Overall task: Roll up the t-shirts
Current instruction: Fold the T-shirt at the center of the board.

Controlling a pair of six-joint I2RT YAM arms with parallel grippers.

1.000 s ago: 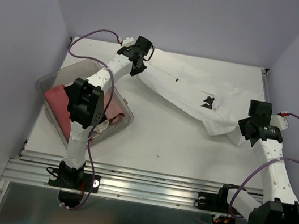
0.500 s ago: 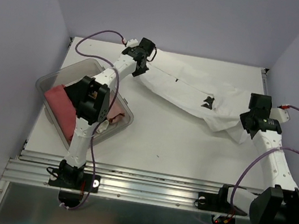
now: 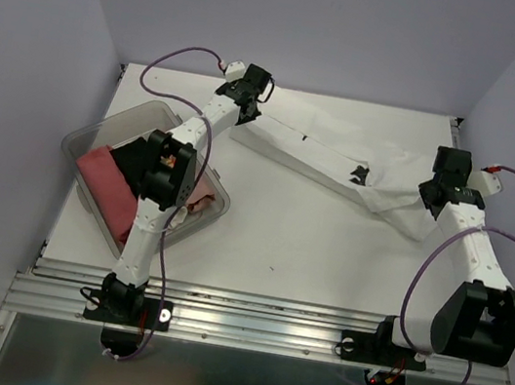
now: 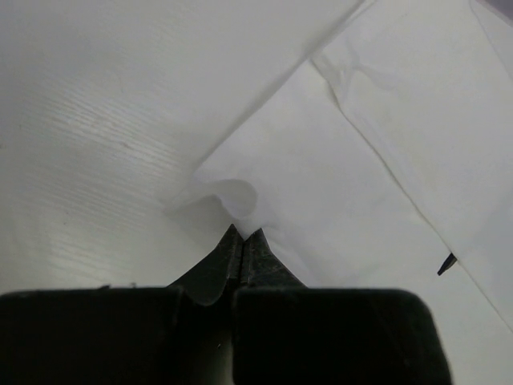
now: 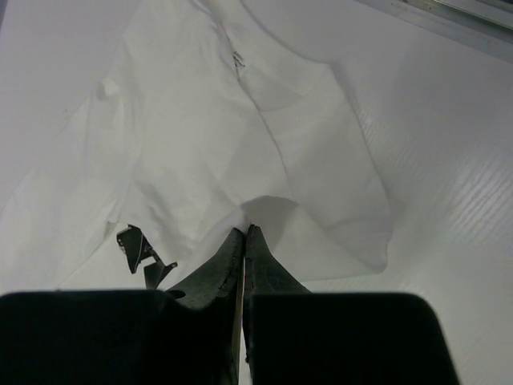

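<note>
Two ends of the plain white cloth t-shirt (image 3: 319, 151) are pinched: left pincer (image 4: 243, 237) clamped on the end nearest the clear plastic tub (image 3: 74, 137), right pincer (image 5: 244, 233) on the end farthest from it. A salmon-pink cloth t-shirt (image 3: 99, 173) lies inside the tub.

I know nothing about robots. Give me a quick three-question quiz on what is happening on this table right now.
1. True or false: the left gripper and the right gripper are both shut on the white t-shirt.
2. Pick one: the clear tub holds A) a pink shirt, B) a blue towel, C) nothing.
3. Fill the gap: the white t-shirt is stretched ____ the two grippers.
Key: 1 true; 2 A; 3 between.
</note>
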